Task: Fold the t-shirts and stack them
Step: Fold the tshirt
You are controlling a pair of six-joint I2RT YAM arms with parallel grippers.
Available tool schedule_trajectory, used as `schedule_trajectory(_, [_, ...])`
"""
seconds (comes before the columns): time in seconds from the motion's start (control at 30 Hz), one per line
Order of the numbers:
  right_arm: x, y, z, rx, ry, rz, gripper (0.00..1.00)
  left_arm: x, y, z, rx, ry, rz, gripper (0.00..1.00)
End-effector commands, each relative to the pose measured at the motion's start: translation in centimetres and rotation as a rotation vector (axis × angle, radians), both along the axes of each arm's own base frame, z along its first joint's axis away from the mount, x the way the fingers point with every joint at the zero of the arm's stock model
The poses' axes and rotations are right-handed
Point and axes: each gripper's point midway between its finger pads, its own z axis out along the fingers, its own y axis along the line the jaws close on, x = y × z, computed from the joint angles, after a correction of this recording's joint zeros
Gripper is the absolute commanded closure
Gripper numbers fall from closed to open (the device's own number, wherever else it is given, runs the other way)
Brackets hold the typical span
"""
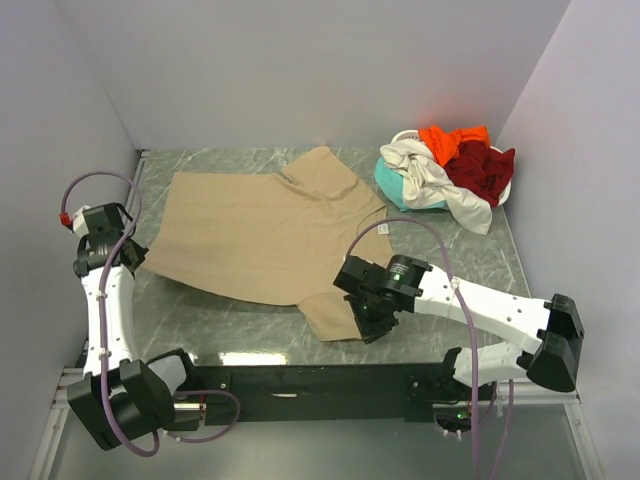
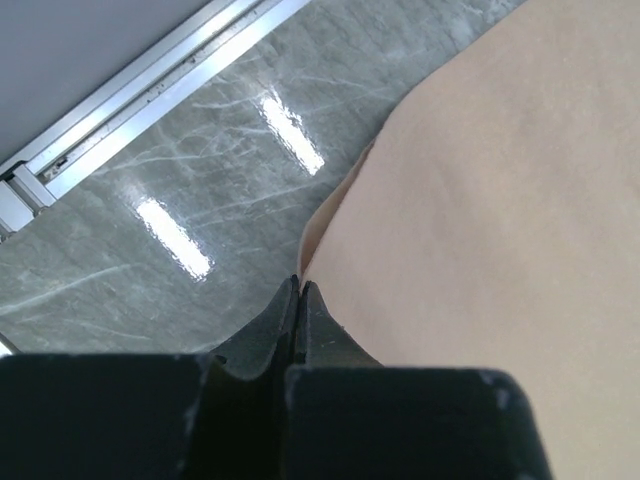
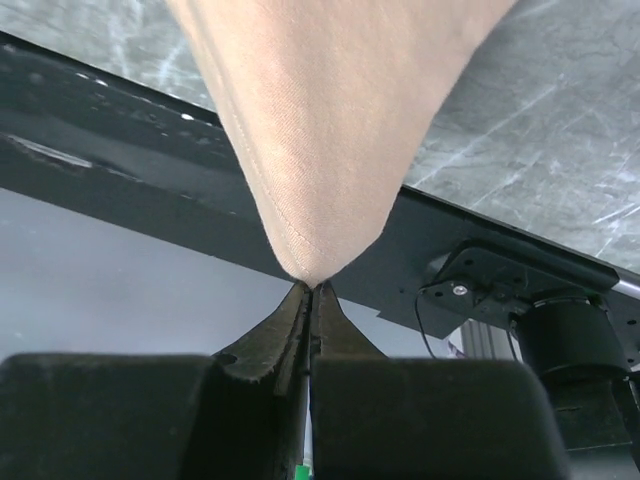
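Note:
The large tan t-shirt lies spread on the marble table, one sleeve toward the back. My left gripper is at its left hem corner; in the left wrist view the jaws are shut with the tan cloth's edge at their tips. My right gripper is at the shirt's front right corner, shut on a pinched point of tan cloth that hangs taut from it. The cream-white, orange, dark red and teal shirts lie heaped at the back right.
Grey walls close in the table on the left, back and right. A black rail runs along the near edge between the arm bases; it also shows in the right wrist view. Bare marble lies between the tan shirt and the heap.

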Motion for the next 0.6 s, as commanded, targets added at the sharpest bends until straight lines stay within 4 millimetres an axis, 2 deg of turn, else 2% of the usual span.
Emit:
schedule_trajectory(0.0, [1.5, 0.4, 1.7, 0.03, -0.021, -0.023, 1.0, 0.7, -0.4, 0.6, -0.016, -0.018, -0.037, 0.99])
schedule_trajectory(0.1, [3.6, 0.8, 2.5, 0.06, -0.042, -0.045, 1.0, 1.5, -0.9, -0.9, -0.061, 0.009, -0.07, 0.99])
schedule_trajectory(0.23, [8.3, 0.5, 3.5, 0.091, -0.088, -0.129, 1.0, 2.5, -1.3, -3.2, -0.115, 0.057, -0.102, 1.0])
schedule_trajectory(0.27, [9.5, 0.9, 4.4, 0.11, -0.115, -0.135, 1.0, 2.7, -1.4, -3.4, -0.121, 0.058, -0.107, 1.0])
schedule_trajectory(0.37, [12.5, 0.7, 4.2, 0.09, -0.138, -0.152, 1.0, 4.0, -1.1, -3.3, -0.128, 0.043, -0.114, 1.0])
schedule_trajectory(0.4, [13.6, 1.0, 4.9, 0.105, -0.164, -0.146, 1.0, 4.4, -1.2, -3.2, -0.134, 0.037, -0.12, 1.0])
schedule_trajectory(0.53, [17.3, 1.0, 4.1, 0.071, -0.185, -0.16, 1.0, 6.5, -0.8, -3.3, -0.156, 0.026, -0.127, 1.0])
schedule_trajectory(0.57, [18.5, 0.7, 4.5, 0.073, -0.205, -0.177, 1.0, 7.3, -0.6, -2.8, -0.153, 0.006, -0.133, 0.99])
